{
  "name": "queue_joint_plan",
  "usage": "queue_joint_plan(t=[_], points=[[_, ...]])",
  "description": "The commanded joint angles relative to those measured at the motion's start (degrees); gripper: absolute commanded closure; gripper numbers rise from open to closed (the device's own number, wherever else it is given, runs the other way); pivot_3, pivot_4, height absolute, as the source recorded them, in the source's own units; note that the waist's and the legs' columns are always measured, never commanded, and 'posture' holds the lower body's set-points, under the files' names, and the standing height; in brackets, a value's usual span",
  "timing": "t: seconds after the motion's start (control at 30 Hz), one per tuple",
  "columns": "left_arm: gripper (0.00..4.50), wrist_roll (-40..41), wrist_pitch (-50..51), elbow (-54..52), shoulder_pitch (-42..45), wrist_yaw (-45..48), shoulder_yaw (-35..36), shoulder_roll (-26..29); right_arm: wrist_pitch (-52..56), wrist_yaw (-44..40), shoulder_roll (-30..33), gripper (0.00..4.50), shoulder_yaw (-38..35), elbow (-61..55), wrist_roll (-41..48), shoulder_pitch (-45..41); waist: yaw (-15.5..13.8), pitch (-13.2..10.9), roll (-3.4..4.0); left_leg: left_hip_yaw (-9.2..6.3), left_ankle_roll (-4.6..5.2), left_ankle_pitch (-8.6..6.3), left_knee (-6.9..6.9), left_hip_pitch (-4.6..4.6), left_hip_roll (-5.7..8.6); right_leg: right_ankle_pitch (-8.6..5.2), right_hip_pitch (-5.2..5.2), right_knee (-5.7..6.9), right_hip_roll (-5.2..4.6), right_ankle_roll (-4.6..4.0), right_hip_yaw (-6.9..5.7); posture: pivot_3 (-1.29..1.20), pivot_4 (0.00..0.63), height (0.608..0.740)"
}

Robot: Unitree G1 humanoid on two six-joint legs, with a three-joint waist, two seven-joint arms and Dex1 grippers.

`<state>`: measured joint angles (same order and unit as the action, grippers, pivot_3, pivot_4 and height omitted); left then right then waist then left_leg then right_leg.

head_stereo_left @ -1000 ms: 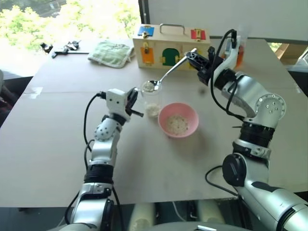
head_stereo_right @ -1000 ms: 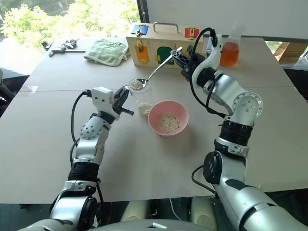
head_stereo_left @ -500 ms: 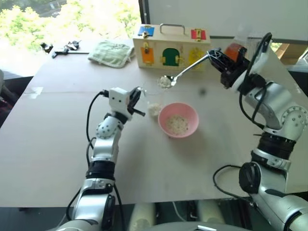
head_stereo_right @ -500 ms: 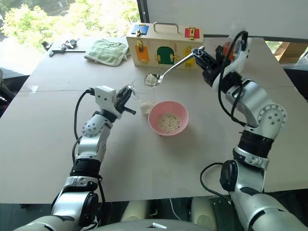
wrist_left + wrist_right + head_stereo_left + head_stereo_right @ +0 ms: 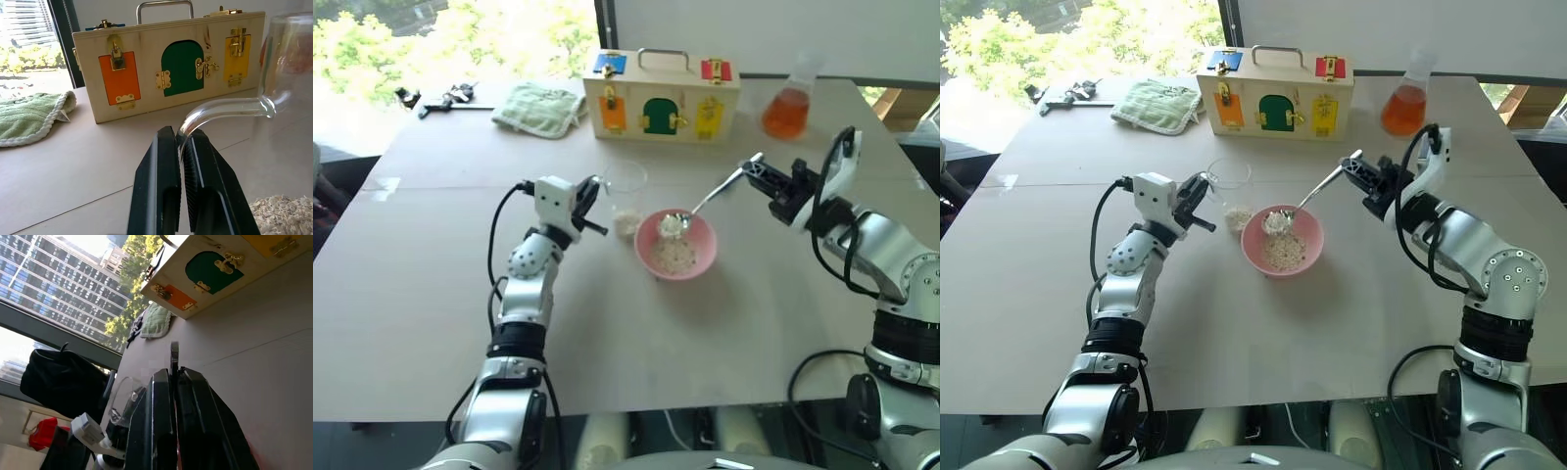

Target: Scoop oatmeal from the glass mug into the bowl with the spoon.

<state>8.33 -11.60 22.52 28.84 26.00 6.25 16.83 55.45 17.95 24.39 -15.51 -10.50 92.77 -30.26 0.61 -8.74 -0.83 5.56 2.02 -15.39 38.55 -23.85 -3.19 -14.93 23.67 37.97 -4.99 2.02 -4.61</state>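
Observation:
The glass mug [image 5: 625, 191] stands on the table with a little oatmeal [image 5: 626, 224] at its bottom. My left gripper [image 5: 181, 147] is shut on the mug's small handle [image 5: 220, 107]. Just right of the mug sits the pink bowl [image 5: 706, 257], holding a layer of oatmeal [image 5: 676, 258]. My right gripper [image 5: 761, 179] is shut on the end of the spoon's handle. The spoon [image 5: 715, 192] slants down to the left. Its oval end [image 5: 672, 225], heaped with flakes, is over the far side of the bowl.
A wooden box with coloured latched doors [image 5: 661, 96] stands behind the mug. A flask of orange liquid [image 5: 786, 110] is at the back right, a green cloth [image 5: 540, 106] and black tools [image 5: 445, 98] at the back left. The near table is bare.
My right gripper has carried the loaded spoon from above the mug down and to the right, over the bowl. The left gripper has stayed on the mug's handle.

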Motion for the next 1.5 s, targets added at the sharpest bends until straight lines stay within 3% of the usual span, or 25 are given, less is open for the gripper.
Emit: queue_joint_plan(t=[0.03, 0.33, 0.47, 0.73, 1.0, 1.07, 1.3, 1.4, 1.5], points=[[4.48, 0.65, -1.72, -1.08, 1.28, 0.00, 0.84, 0.66, -2.71, -10.42, 4.16, 4.50, 3.04, -4.21, -11.71, -1.26, -0.02, 0.00, 0.00, 0.00, 0.00, 0.00, 0.00, 0.00, 0.00, 0.00, 0.00, 0.00, 0.00, 0.00, 0.00, 0.00, 0.150, 0.740], [4.48, 0.76, -1.32, -1.58, 1.86, -0.16, 0.76, 0.62, -12.23, -36.84, 11.00, 4.50, 10.28, -12.32, -31.98, -4.49, -0.10, -0.01, -0.02, -0.06, 0.00, 0.00, 0.00, 0.00, 0.01, 0.00, 0.00, -0.03, 0.02, 0.00, -0.03, 0.00, 0.150, 0.740], [4.48, 0.75, -1.20, -1.66, 1.85, -0.10, 0.61, 0.49, -15.70, -44.59, 13.40, 4.50, 13.80, -15.33, -39.57, -4.73, -0.24, -0.01, -0.03, -0.19, 0.00, 0.00, 0.01, 0.00, 0.02, 0.00, -0.01, -0.05, 0.02, 0.00, -0.05, 0.00, 0.150, 0.740], [4.48, 0.62, -1.35, -1.22, 2.27, 0.02, 0.38, 0.34, -22.30, -53.92, 16.68, 4.50, 19.07, -17.84, -53.25, -5.52, -0.62, -0.02, -0.03, -0.20, 0.00, 0.00, 0.10, 0.00, 0.04, 0.00, -0.03, -0.02, 0.01, 0.01, -0.09, 0.00, 0.150, 0.740], [4.48, 0.55, -1.55, -1.29, 2.06, 0.24, 0.23, 0.28, -25.79, -58.27, 16.43, 4.50, 19.65, -17.50, -59.73, -6.40, -1.02, -0.02, -0.03, -0.10, 0.00, 0.00, 0.15, 0.00, 0.04, 0.00, -0.05, 0.01, 0.02, 0.01, -0.11, 0.00, 0.150, 0.740], [4.48, 0.56, -1.55, -1.39, 2.01, 0.27, 0.19, 0.18, -24.87, -58.13, 15.30, 4.50, 18.82, -17.38, -59.09, -6.02, -1.15, -0.02, -0.04, -0.12, 0.00, 0.00, 0.16, 0.00, 0.04, 0.00, -0.07, 0.01, 0.03, 0.01, -0.13, 0.00, 0.150, 0.740], [4.48, 0.31, -2.03, -1.00, 2.07, 0.25, 0.24, 0.18, -7.66, -35.99, 1.04, 4.50, -0.43, -6.29, -33.91, -3.77, -1.50, -0.01, -0.06, -0.21, 0.00, 0.00, 0.35, -0.01, 0.04, 0.01, -0.23, 0.04, 0.01, 0.01, -0.26, 0.00, 0.150, 0.740], [4.48, 0.24, -2.31, -0.87, 1.98, 0.10, 0.34, 0.20, -7.34, -23.25, -5.60, 4.50, -5.53, -3.09, -22.75, -10.42, -1.19, -0.02, -0.03, -0.23, 0.00, 0.00, 0.40, -0.02, 0.03, 0.02, -0.23, 0.08, 0.02, 0.02, -0.26, 0.00, 0.150, 0.740], [4.48, 0.20, -2.49, -0.86, 1.95, -0.15, 0.37, 0.04, -7.02, -18.81, -8.31, 4.50, -5.24, -1.82, -20.23, -16.06, -0.52, -0.09, 0.09, -0.12, -0.01, 0.00, 0.41, 0.00, 0.02, 0.02, -0.09, 0.26, 0.04, 0.02, -0.13, 0.00, 0.150, 0.740]])
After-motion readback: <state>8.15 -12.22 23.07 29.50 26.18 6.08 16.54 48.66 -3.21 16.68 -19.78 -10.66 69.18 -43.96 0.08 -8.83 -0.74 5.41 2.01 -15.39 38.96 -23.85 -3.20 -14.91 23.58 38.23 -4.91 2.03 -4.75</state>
